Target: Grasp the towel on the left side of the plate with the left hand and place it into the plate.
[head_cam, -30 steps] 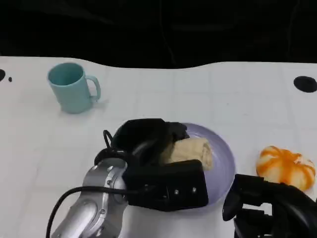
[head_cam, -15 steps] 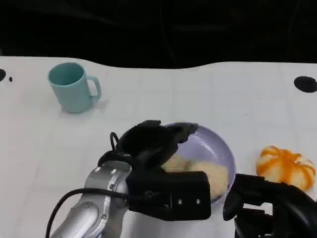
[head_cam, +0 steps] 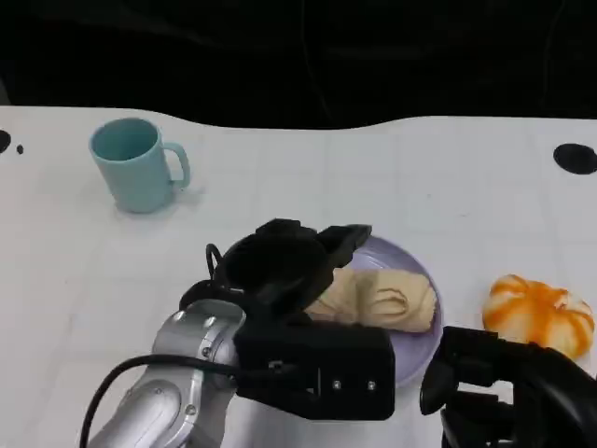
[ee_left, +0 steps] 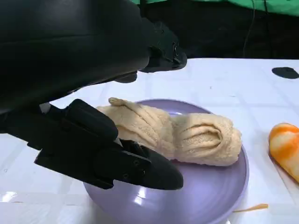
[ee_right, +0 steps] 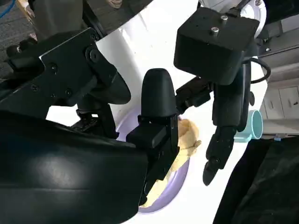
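One big white table (head_cam: 448, 177) holds everything. Near the middle sits the purple plate (head_cam: 420, 347), and the rolled tan towel (head_cam: 382, 297) now lies inside it, stretched from left to right. A second ago the left hand (head_cam: 284, 261) was wrapped around the towel at the plate's left edge. Then the towel dropped lower in the plate, and now it lies flat and free.

From the left wrist camera, the fingers (ee_left: 112, 154) are spread apart, above and below the towel, with nothing clamped between them. So the left hand has let go, and the towel looks to be where the task wants it. I think the only thing left is to pull the hand back without bumping the roll.

At the near right, the right hand (head_cam: 504, 387) stays low by the plate; I cannot tell whether its fingers are together or apart.

An orange-striped pumpkin (head_cam: 539, 313) sits right of the plate. A teal mug (head_cam: 135, 166) stands far left.
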Motion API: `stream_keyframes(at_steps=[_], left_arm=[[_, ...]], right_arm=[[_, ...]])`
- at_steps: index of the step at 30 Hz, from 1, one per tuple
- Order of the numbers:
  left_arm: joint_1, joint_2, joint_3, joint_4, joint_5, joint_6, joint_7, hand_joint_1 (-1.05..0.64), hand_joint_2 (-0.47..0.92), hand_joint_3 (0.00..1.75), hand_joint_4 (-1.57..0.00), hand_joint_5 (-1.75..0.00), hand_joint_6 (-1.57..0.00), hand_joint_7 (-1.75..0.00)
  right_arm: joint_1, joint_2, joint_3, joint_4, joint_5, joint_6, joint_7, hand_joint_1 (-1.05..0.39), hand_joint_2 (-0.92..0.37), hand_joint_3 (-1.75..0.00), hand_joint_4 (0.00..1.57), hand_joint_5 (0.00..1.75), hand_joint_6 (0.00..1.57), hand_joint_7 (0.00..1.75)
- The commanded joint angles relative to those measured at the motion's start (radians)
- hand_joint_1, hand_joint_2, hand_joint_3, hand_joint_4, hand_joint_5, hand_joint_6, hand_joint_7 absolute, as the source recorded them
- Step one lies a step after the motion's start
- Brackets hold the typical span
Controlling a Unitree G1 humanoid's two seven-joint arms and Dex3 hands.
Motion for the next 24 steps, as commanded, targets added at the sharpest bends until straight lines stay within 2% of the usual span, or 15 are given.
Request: stream_keyframes(at_steps=[1,8,15,18,19,20,22,24], left_arm=[[0.000,0.033,0.024,-0.048,0.003,0.005,-0.034,-0.83,0.92,0.17,0.00,-0.36,-0.11,-0.01],[0.015,0.097,0.109,-0.154,-0.085,0.015,-0.143,-0.85,0.92,0.21,0.00,-0.34,-0.10,0.00],[0.070,0.169,0.226,-0.299,-0.238,0.031,-0.256,-0.85,0.92,0.15,-0.02,-0.47,-0.16,-0.03],[0.108,0.178,0.290,-0.352,-0.339,0.035,-0.277,-0.72,0.92,0.14,-0.16,-0.54,-0.25,-0.07],[0.122,0.183,0.313,-0.370,-0.375,0.039,-0.285,-0.66,0.92,0.17,-0.30,-0.55,-0.33,-0.08],[0.133,0.188,0.330,-0.384,-0.402,0.042,-0.291,-0.63,0.92,0.19,-0.38,-0.51,-0.39,-0.08],[0.160,0.203,0.367,-0.416,-0.462,0.051,-0.304,-0.52,0.92,0.24,-0.64,-0.41,-0.58,-0.07],[0.191,0.213,0.404,-0.451,-0.522,0.065,-0.313,-0.44,0.92,0.28,-0.78,-0.35,-0.69,-0.07]], right_arm=[[-0.006,-0.012,-0.007,-0.006,-0.003,0.007,-0.002,-0.06,-0.52,-1.28,0.73,1.75,0.64,1.58],[-0.012,-0.007,-0.011,-0.007,0.003,0.015,-0.004,-0.05,-0.54,-1.27,0.73,1.75,0.64,1.58],[-0.012,-0.005,-0.014,-0.009,0.008,0.020,-0.003,-0.04,-0.51,-1.30,0.73,1.75,0.64,1.59],[-0.013,-0.006,-0.010,-0.009,0.004,0.022,-0.004,-0.05,-0.51,-1.30,0.72,1.75,0.63,1.59],[-0.014,-0.007,-0.007,-0.009,0.000,0.020,-0.005,-0.05,-0.51,-1.30,0.72,1.75,0.63,1.59],[-0.015,-0.008,-0.005,-0.008,-0.003,0.020,-0.005,-0.06,-0.51,-1.29,0.72,1.75,0.63,1.59],[-0.017,-0.007,-0.004,-0.006,-0.003,0.024,-0.007,-0.06,-0.52,-1.29,0.72,1.75,0.63,1.58],[-0.018,-0.007,-0.003,-0.005,-0.003,0.024,-0.007,-0.05,-0.52,-1.28,0.72,1.75,0.63,1.58]])
